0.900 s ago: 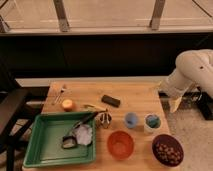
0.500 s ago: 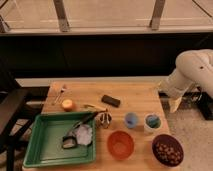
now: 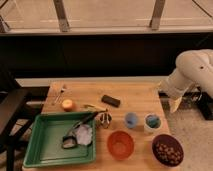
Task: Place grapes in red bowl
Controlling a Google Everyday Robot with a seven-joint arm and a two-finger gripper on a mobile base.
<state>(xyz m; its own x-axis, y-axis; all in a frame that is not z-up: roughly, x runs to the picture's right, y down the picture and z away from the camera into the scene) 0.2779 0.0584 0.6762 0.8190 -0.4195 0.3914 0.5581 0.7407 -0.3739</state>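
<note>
The grapes [image 3: 168, 151], many small pale tan pieces on a dark mass, lie in a dark purple bowl [image 3: 156, 148] at the table's front right corner. The red bowl [image 3: 120, 144], plain orange-red, stands just left of it near the front edge and looks empty. My white arm [image 3: 194, 70] reaches in from the right. My gripper [image 3: 175, 104] hangs pointing down beside the table's right edge, behind and above the grapes and apart from them.
A small blue cup and a white cup with blue-green contents stand behind the bowls. A green tray [image 3: 45, 150] at front left holds utensils and a clear item. An orange fruit [image 3: 67, 104], a fork [image 3: 60, 93] and a black block [image 3: 110, 100] lie on the wooden table [image 3: 140, 97].
</note>
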